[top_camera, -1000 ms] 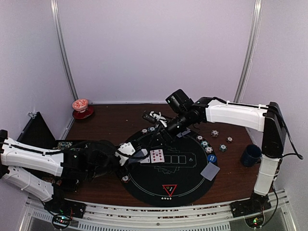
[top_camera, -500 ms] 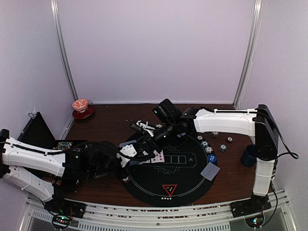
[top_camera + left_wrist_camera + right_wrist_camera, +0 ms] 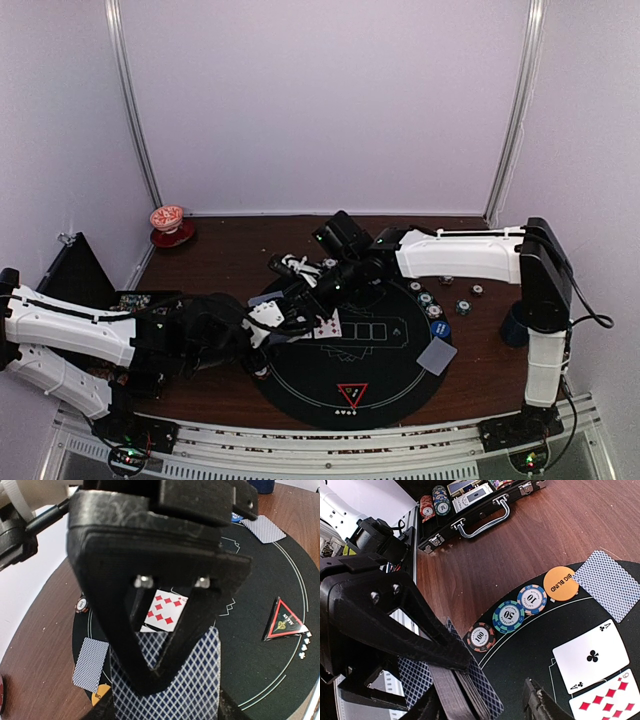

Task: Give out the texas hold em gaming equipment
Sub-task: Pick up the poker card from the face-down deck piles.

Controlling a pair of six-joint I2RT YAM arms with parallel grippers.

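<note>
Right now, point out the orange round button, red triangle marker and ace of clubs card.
orange round button [image 3: 561, 583]: right wrist view, centre.
red triangle marker [image 3: 285, 621]: left wrist view, centre.
ace of clubs card [image 3: 592, 656]: right wrist view, club symbol.

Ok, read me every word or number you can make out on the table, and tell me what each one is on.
"BIG BLIND": orange button.
"10": blue chip.
"50": green chip.
"100": dark chip.
"A": club card, in two corners.
Red triangle: lettering too blurred to read.
Chips in the case: too small to read.
</note>
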